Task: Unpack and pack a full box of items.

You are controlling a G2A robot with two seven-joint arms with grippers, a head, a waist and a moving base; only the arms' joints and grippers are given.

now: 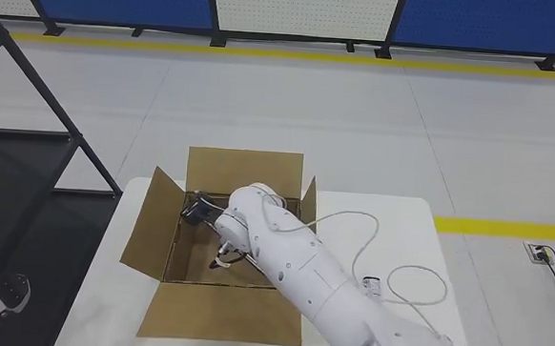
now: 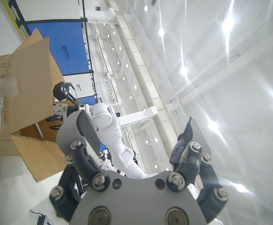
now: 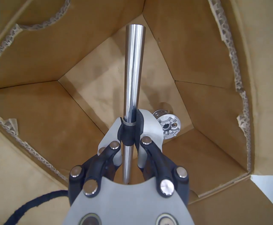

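Observation:
An open cardboard box (image 1: pixel 244 168) stands on the white table (image 1: pixel 399 219), all its flaps folded outward. My right arm (image 1: pixel 282 254) goes down into it from the near right. Inside the box (image 3: pixel 213 64), my right gripper (image 3: pixel 130 125) is shut on a polished metal rod (image 3: pixel 133 70), which points toward the far corner of the box floor. A small metal wheel-like part (image 3: pixel 169 125) lies on the box floor just beside the fingers. My left gripper (image 2: pixel 135 116) points up at the ceiling, open, with nothing between its ribbed pads (image 2: pixel 87 127). The box (image 2: pixel 29 85) stands off to its side.
A white cable (image 1: pixel 414 277) loops over the table right of the box, with a small white object (image 1: pixel 373 286) by it. A black rack (image 1: pixel 28 186) stands left of the table. Blue and white partition panels (image 1: pixel 297 7) close off the far floor.

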